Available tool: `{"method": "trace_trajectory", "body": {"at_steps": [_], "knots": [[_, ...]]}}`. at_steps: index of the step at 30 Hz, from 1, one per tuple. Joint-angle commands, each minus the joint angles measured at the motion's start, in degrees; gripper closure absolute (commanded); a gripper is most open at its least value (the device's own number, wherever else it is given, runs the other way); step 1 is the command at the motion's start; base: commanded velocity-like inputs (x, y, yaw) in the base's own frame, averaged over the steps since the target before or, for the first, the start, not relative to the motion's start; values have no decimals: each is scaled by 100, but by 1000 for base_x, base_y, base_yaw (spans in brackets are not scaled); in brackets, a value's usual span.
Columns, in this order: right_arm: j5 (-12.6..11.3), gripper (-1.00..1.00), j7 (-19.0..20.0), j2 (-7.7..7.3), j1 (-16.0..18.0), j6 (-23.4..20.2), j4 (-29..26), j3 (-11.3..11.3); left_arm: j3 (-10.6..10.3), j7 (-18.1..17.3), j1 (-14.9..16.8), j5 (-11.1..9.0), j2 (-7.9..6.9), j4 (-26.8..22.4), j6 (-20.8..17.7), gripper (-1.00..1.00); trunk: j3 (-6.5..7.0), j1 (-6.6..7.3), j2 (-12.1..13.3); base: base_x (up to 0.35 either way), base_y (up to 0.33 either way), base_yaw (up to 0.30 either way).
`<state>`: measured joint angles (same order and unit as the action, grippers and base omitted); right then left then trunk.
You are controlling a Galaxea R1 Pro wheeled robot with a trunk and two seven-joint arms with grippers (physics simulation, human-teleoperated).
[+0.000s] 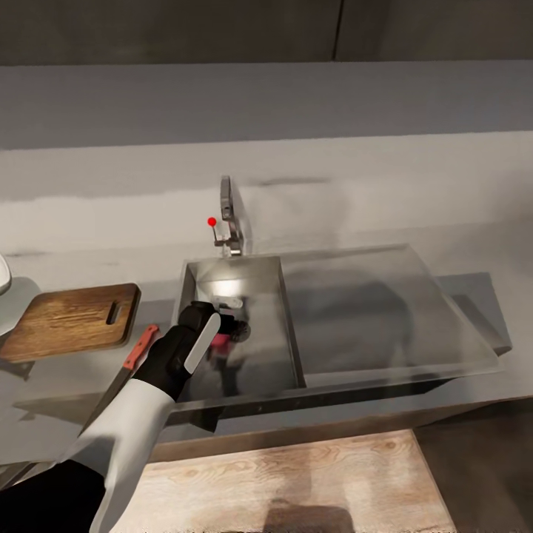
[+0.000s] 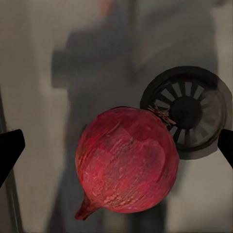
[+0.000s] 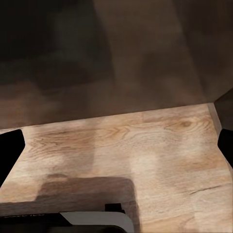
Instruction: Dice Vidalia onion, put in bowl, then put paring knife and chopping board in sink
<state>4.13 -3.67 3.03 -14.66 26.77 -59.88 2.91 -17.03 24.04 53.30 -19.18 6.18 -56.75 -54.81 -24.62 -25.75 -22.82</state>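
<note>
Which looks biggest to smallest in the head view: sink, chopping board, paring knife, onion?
1. sink
2. chopping board
3. paring knife, partly hidden behind the left arm, so its rank is unsure
4. Vidalia onion, mostly hidden by the left hand

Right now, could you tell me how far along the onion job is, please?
Nothing looks finished. The left gripper is down in the sink, fingers open either side of the Vidalia onion, not closed. Chopping board and paring knife lie unused on the countertop; dicing, bowling and sinking remain.
</note>
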Motion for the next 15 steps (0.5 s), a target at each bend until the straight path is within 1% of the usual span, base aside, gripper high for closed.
{"method": "trace_trajectory", "body": {"at_steps": [1, 7, 11, 15], "knots": [[45, -100, -28, 4, -2, 3, -7, 8, -11, 57, 5, -60, -2, 7, -12, -100, -17, -3, -10, 0, 0, 0], [45, -100, -28, 4, -2, 4, -7, 8, -11, 51, 5, -60, -3, 91, 9, -100, -68, -3, -10, 0, 0, 0], [45, -100, -28, 4, -2, 4, -7, 8, -11, 55, 5, -60, -3, 209, 268, -100, -102, -3, -10, 0, 0, 0], [45, -100, -28, 4, -2, 4, -7, 8, -11, 56, 5, -60, -3, 265, 369, -100, -135, -3, -10, 0, 0, 0]]}}
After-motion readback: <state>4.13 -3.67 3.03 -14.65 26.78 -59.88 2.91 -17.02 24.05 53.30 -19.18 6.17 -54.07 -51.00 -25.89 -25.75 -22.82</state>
